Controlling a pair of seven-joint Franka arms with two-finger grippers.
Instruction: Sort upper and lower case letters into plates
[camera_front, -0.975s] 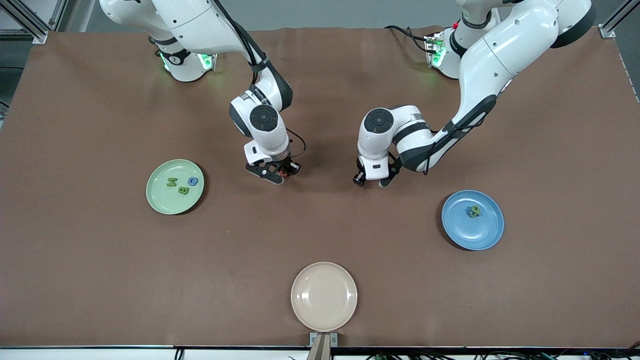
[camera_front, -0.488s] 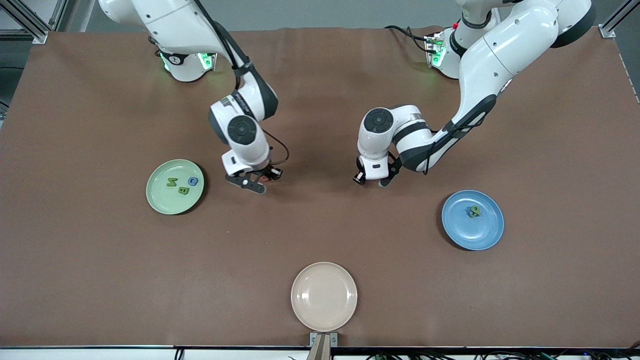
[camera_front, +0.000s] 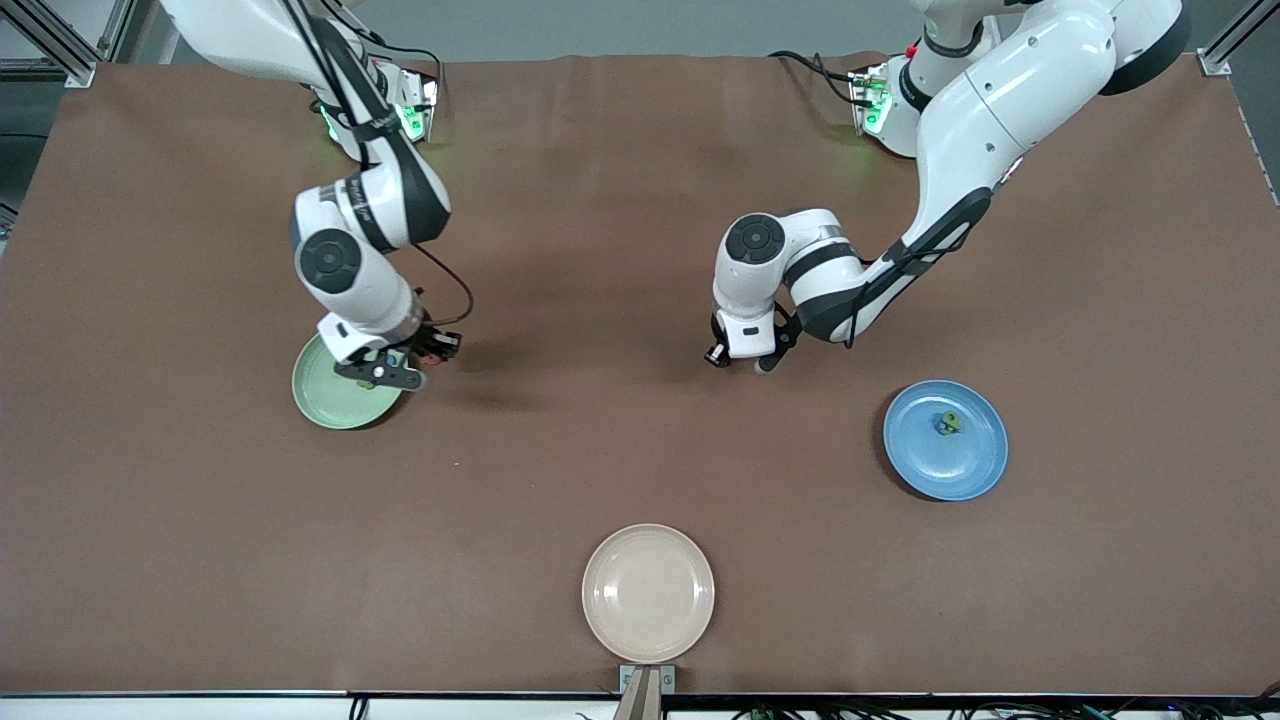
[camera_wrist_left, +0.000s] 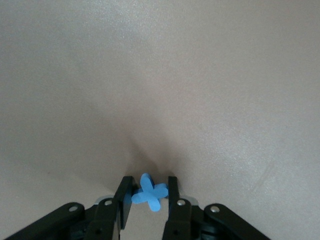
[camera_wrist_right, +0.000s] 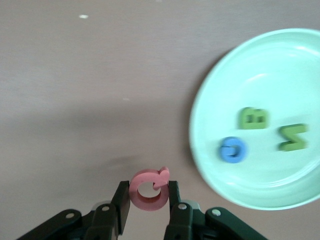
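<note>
My right gripper is shut on a round red letter and hangs over the table just beside the rim of the pale green plate. That plate holds a green B, another green letter and a small blue round letter. Low over the middle of the table, my left gripper is shut on a blue cross-shaped letter. In the front view the left gripper hides that letter. The blue plate carries small green and blue letters.
A cream-beige plate lies at the table's edge nearest the front camera, with nothing on it. Brown cloth covers the whole table. The blue plate is toward the left arm's end, the green plate toward the right arm's end.
My right arm has swung with the red letter from the table's middle to the green plate's rim. My left gripper has stayed in place and its fingers have closed on the blue letter.
</note>
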